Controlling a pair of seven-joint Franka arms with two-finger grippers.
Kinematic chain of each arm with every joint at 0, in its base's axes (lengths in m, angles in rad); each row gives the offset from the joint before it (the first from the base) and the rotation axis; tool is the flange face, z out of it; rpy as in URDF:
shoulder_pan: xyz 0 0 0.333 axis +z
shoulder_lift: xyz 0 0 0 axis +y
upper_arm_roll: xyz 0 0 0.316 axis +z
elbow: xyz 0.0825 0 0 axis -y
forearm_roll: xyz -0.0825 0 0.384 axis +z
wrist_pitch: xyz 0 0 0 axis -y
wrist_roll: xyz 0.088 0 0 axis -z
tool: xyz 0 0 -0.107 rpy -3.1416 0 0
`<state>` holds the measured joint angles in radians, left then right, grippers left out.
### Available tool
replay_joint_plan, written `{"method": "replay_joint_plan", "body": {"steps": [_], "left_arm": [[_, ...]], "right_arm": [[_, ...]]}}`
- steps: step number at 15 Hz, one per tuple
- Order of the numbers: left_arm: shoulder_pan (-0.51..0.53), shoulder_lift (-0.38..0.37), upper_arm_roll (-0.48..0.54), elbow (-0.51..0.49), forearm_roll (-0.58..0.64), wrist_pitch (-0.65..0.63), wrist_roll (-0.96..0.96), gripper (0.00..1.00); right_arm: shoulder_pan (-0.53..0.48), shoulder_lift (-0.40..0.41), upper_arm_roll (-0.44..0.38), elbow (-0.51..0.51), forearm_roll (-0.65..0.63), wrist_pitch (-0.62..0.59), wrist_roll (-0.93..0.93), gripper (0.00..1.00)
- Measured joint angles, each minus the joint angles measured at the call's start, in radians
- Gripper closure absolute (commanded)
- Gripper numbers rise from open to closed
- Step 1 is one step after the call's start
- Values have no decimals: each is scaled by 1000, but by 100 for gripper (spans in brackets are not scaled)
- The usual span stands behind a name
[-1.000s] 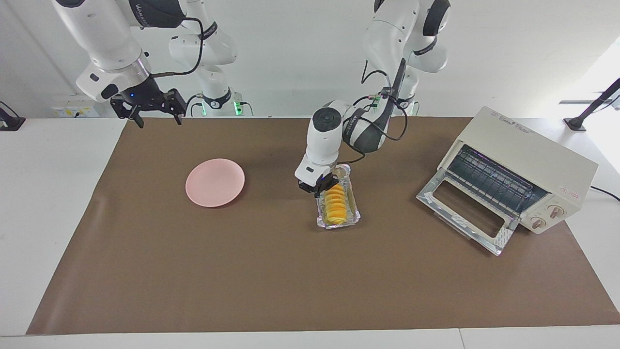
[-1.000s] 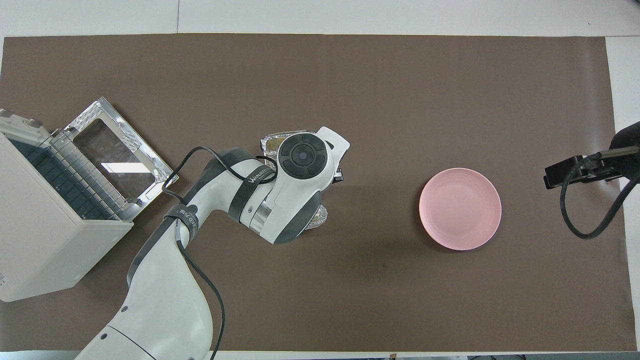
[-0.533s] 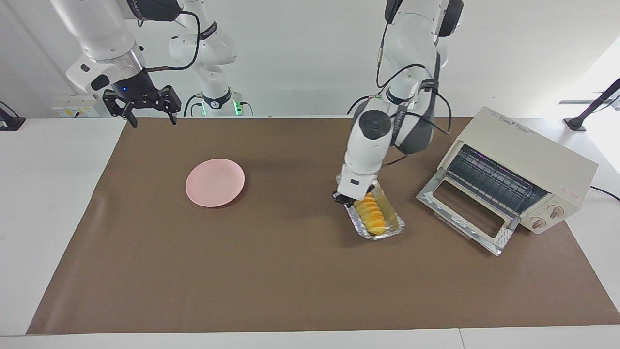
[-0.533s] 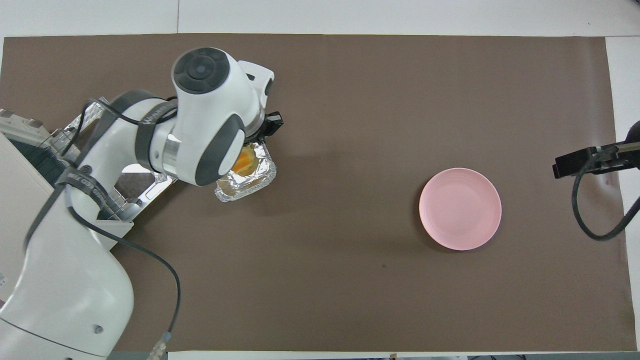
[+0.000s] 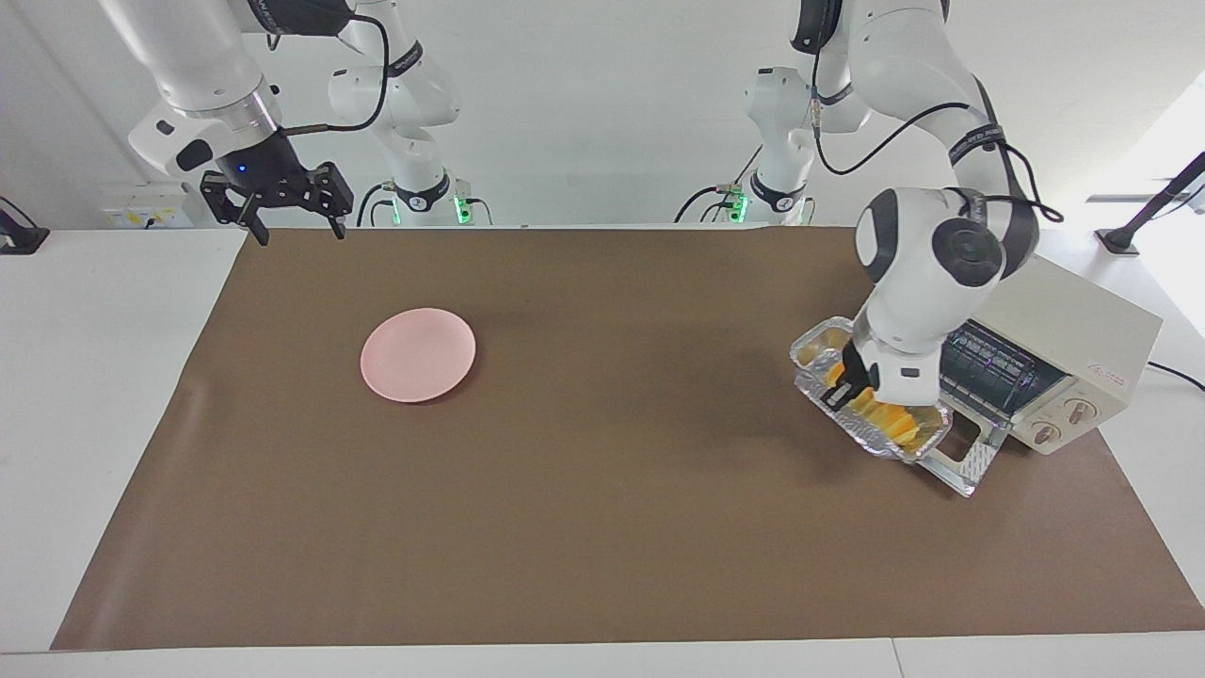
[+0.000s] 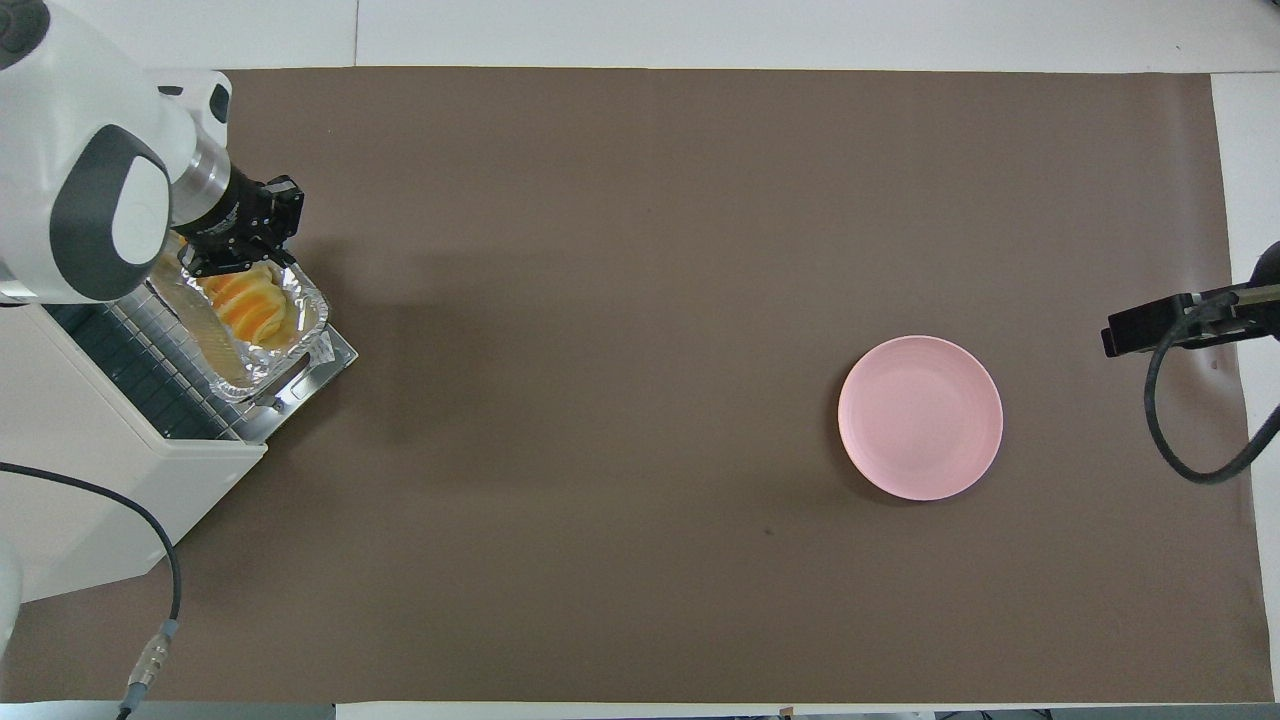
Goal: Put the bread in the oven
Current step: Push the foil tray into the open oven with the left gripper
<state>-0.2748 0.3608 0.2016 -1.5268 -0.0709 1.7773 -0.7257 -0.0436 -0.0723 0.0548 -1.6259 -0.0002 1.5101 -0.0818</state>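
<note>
Two grippers are mine. My left gripper [image 5: 843,384] is pinched tight on the rim of the crinkled silver foil tray [image 5: 852,419], on the tray's long side, toward the end that points away from the oven's knobs. That tray hangs in the air over the dropped-down glass door [image 5: 970,459] of the small cream-white boxy toaster oven [image 5: 1083,339], tilted a little, with its long side running along the oven's mouth. The ridged yellow-orange loaf of bread [image 5: 890,421] lies inside the tray; it is not in the oven's chamber. In the overhead view the tray [image 6: 300,330] and the bread [image 6: 248,305] cover most of the open door, just in front of the wire rack [image 6: 140,350], and my left gripper [image 6: 235,250] sits on the tray's long side facing away from the oven, toward the end that is nearer my bases. The oven stands at my left arm's end of the brown mat [image 5: 584,508], its two round knobs [image 5: 1064,422] on the front panel beside the door.

My right gripper [image 5: 287,215] waits with its fingers spread wide apart, holding nothing, up over the mat's edge at the right arm's end. The round pink plate [image 5: 418,354] lies flat on the mat, well apart from the tray and the oven.
</note>
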Motion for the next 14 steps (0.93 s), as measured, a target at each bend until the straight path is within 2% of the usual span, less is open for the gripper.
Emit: {"method": "replay_joint_plan", "body": {"steps": [3,8,14], "left_arm": [[46,-25,8,-26,0,-39,38,100],[67,-51,42,-92,0,-41,72,100],[128,-65,45,-119,24,-40,89,100]], "right_arm": [[0,0,0,0,2,0,0,0],[0,0,4,0,7,8,0,0],[-2,0,5,0,7,7,0,0]]}}
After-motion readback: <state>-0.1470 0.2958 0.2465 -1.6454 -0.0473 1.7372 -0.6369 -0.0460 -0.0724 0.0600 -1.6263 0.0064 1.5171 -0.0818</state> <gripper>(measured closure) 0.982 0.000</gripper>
